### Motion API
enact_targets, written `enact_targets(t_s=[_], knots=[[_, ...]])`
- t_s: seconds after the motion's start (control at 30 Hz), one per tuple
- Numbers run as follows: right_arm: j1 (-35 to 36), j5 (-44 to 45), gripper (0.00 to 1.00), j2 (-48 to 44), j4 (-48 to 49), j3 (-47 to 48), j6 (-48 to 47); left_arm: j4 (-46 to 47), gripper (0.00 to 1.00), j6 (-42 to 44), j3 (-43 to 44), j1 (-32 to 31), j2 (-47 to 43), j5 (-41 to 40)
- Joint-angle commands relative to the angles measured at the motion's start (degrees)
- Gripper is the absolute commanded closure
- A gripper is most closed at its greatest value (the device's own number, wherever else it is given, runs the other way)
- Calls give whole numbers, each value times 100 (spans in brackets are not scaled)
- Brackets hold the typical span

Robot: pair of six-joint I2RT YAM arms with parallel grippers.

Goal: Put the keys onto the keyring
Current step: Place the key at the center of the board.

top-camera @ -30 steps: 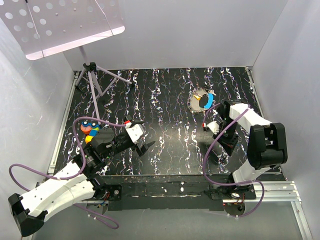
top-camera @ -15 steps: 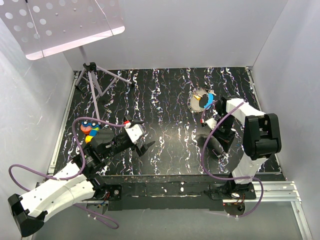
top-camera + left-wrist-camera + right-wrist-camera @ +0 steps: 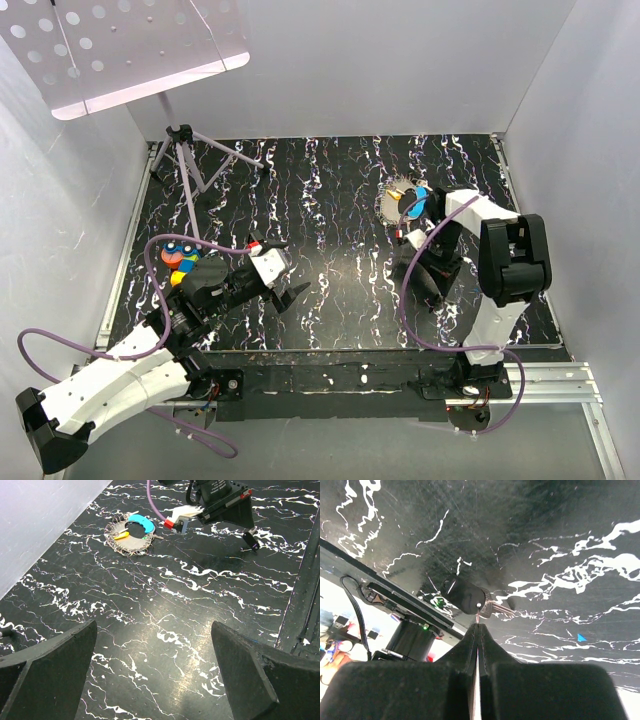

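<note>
My right gripper (image 3: 478, 625) is shut on a thin metal wire seen edge-on, which looks like the keyring (image 3: 478, 616). The wire runs through the hole of a dark-headed key (image 3: 465, 596) that hangs just past the fingertips, low over the black marbled table. In the left wrist view that gripper (image 3: 250, 536) hovers right of a grey frilly disc (image 3: 120, 544). A blue-headed key (image 3: 141, 522) and a yellow one (image 3: 119, 536) lie on that disc. My left gripper (image 3: 154, 627) is open over bare table at front left, holding nothing.
Small orange, blue and red pieces (image 3: 178, 256) lie by the left arm's purple cable. A tripod stand (image 3: 180, 150) with a perforated tray stands at the back left. White walls close the table's back and sides, and a metal rail (image 3: 560, 375) runs along the front.
The right arm has folded upright and carried its gripper and the dark key back and left, closer to the grey disc. The left arm has not moved.
</note>
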Motion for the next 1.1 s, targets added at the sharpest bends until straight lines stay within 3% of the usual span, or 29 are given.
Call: enact_targets(t_s=[0.0,0.57,1.07], knots=[[87,-129,99,129,-57,326,45,-36,2,58,44,19,-56,-17],[219,-261,99,-11,-390,493,-210,-44,2,84,44,19,-56,-61],[158,108,99,-1337,-645,-385,-412,-53,2,93,35,19,-56,-70]])
